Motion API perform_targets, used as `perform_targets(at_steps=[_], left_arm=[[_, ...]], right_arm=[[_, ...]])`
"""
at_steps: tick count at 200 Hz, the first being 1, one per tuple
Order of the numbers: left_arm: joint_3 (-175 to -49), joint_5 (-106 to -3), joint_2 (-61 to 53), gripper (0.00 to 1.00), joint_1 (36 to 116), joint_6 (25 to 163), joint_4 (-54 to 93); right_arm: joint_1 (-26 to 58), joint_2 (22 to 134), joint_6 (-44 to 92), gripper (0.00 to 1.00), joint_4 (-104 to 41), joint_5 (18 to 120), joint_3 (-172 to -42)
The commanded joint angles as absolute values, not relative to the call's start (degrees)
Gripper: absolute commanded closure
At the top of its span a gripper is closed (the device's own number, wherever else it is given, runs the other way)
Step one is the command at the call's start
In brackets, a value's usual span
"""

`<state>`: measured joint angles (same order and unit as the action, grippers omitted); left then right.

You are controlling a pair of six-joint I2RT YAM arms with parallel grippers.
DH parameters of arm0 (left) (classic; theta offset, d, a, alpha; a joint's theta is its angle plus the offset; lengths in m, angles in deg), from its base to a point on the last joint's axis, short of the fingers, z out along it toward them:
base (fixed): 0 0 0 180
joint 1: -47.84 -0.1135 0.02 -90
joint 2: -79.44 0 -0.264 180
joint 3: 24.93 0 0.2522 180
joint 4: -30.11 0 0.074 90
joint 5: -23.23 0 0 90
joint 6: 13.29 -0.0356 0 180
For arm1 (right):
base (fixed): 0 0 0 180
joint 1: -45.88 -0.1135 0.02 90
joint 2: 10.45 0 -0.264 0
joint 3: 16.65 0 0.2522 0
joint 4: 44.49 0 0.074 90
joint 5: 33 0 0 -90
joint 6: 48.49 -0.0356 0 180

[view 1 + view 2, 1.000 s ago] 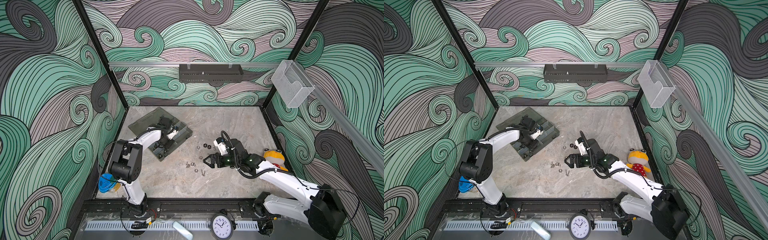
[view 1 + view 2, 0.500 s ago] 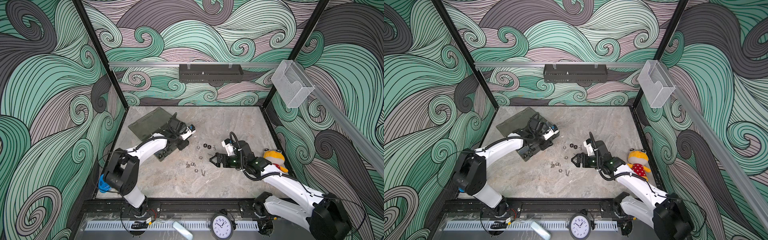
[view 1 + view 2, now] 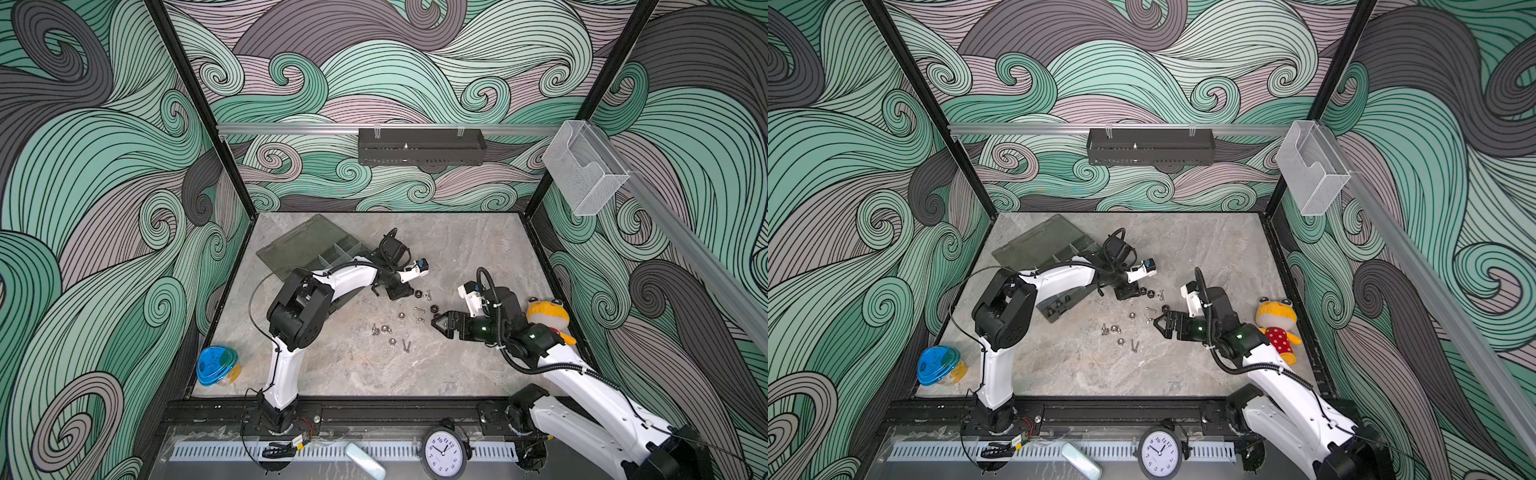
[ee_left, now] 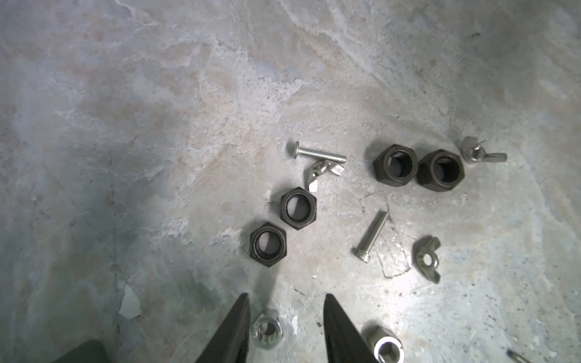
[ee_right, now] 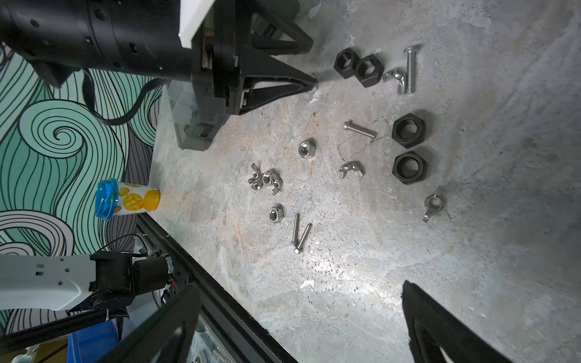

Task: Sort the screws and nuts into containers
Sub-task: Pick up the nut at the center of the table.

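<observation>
The left hand, half-open and empty, pointed at the black hexagonal metal nut just ahead. The wide-open, empty right hand lay farther from it.

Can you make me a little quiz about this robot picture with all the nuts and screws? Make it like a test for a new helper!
1. True or false: the right gripper is holding a nut.
2. How many black hex nuts lie loose on the table? A) two B) four C) seven
3. Fill in the word: the small tub near the table's edge has a ____ lid.

Key:
1. False. Its jaws stand wide open with nothing between them.
2. B
3. blue
</observation>
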<state>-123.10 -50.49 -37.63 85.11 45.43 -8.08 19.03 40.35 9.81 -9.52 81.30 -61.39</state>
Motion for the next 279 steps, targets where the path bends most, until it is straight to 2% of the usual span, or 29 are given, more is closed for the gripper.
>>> perform_targets(at_steps=[1,170,227,279], left_arm=[[-125.6,-48.76,-40.03,0.58,85.45,43.14,-8.94],[-133.54,-53.33,-49.62,0.58,87.38,41.93,-10.67],[-134.14,-59.01,-48.97,0.72,88.07,44.12,-10.95],[-132.39,-60.94,-48.23,0.63,88.02,45.51,-11.1]], right_arm=[[19.47,41.28,10.83,0.01,-9.15,82.18,-61.34],[20.48,46.88,13.39,0.0,-13.06,84.54,-63.46],[20.84,44.68,13.03,0.0,-12.27,84.34,-62.58],[20.92,43.52,11.84,0.0,-12.3,84.52,-62.05]])
